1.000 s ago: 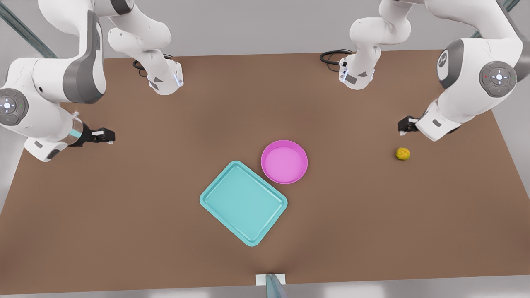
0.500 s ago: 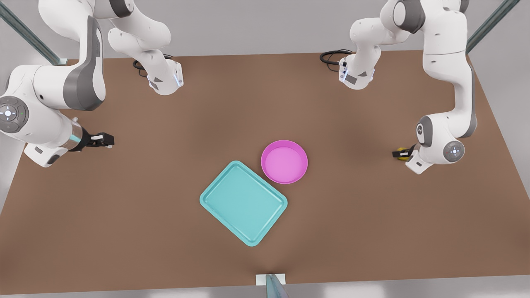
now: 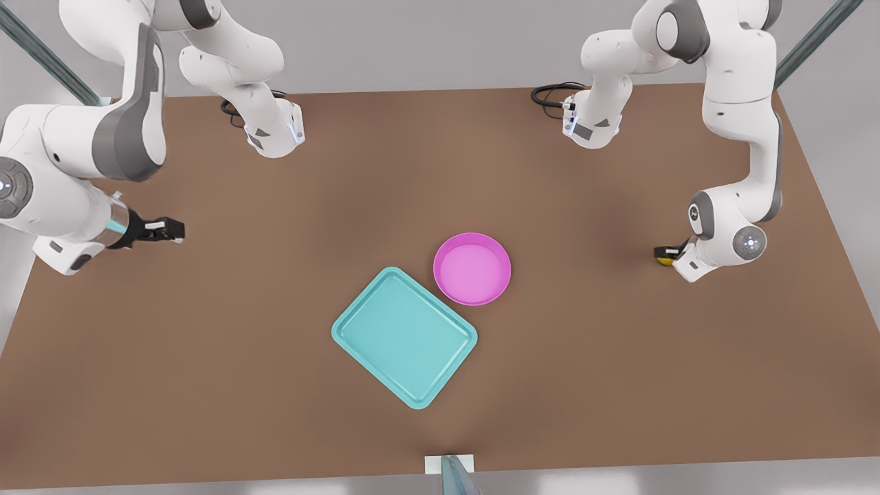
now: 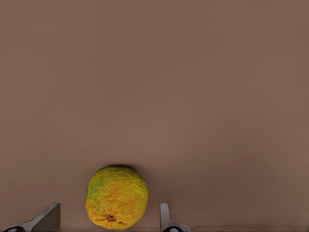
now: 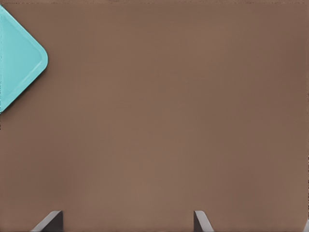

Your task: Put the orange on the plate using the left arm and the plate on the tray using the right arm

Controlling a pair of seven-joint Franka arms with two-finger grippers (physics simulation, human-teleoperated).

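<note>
**Mia:** Where is the orange (image 4: 117, 197)?

**Ben:** It sits on the brown table (image 3: 275, 385), far over at the right of the front view. In that view just a little yellow bit (image 3: 663, 259) peeks out from under the white arm there.

**Mia:** Which gripper is by it?

**Ben:** The left gripper (image 3: 665, 253). It is low down at the orange. In the left wrist view the orange sits between the two fingers (image 4: 46, 219). There is a gap on each side, so the jaws stand wide and do not touch the fruit.

**Mia:** And the other one?

**Ben:** The right gripper (image 3: 167, 229) is at the left of the front view, a bit above the middle. It hangs over bare table and that arm waits. In the right wrist view its fingertips (image 5: 50, 221) are far apart, so its jaws are wide too, with nothing in them.

**Mia:** Where is the plate (image 3: 472, 268)?

**Ben:** Near the middle of the front view, flat on the table. It is pink and round, with nothing in it.

**Mia:** And the tray (image 3: 404, 337)?

**Ben:** Just below and to the left of the plate in the front view. It is turned at a slant, and one edge is just beside the plate's rim. One corner of the tray (image 5: 21, 60) also shows at the upper left of the right wrist view.

**Mia:** Is the orange close to the plate?

**Ben:** No, they are well apart.
</note>
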